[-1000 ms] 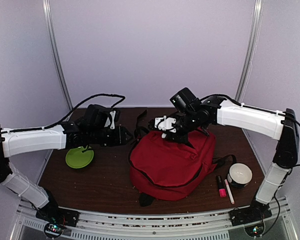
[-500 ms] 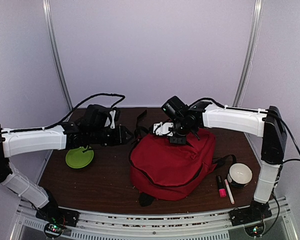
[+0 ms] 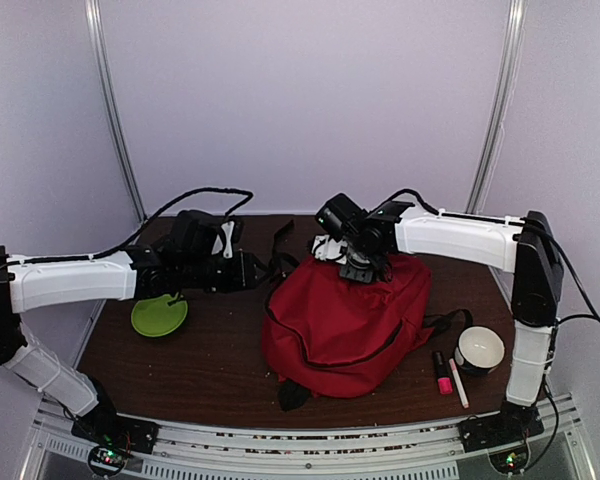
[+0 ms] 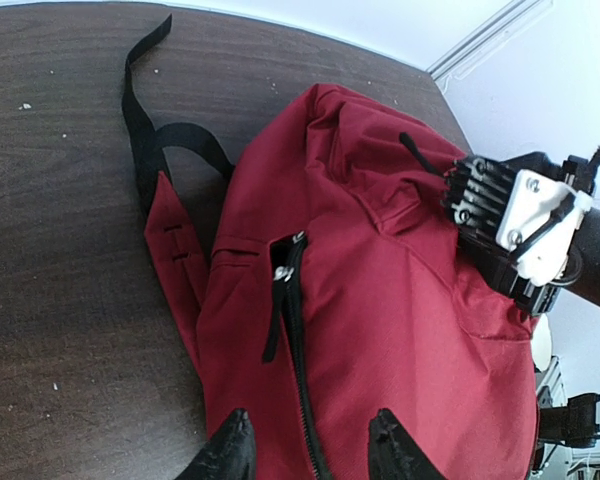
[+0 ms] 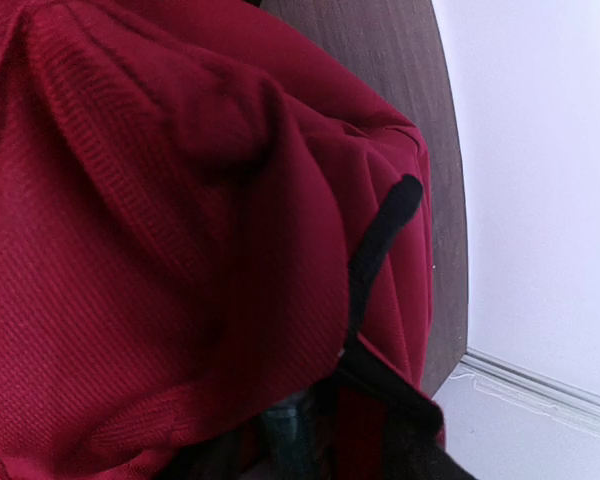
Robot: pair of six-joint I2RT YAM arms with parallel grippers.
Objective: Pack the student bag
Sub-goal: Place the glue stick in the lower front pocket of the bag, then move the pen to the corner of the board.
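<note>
The student bag (image 3: 345, 320) is a large red backpack lying on the brown table, with black straps (image 4: 145, 140) at its far left. Its black zipper (image 4: 298, 350) and metal pull (image 4: 280, 272) show in the left wrist view. My left gripper (image 4: 310, 455) is open just above the bag's left side, one finger either side of the zipper line; it also shows in the top view (image 3: 265, 270). My right gripper (image 3: 358, 265) is at the bag's far top edge, its fingers apart and reaching into the red fabric (image 5: 180, 250).
A green plate (image 3: 160, 315) lies left of the bag under the left arm. A white bowl (image 3: 479, 350), a pink marker (image 3: 443, 372) and a white pen (image 3: 459, 382) lie at the right front. The table's back edge and wall are close behind the bag.
My right gripper has moved left and down onto the bag's top edge and reached into the fabric, its fingers still apart; the bag's top is now bunched and pulled up. The left arm has barely moved.
</note>
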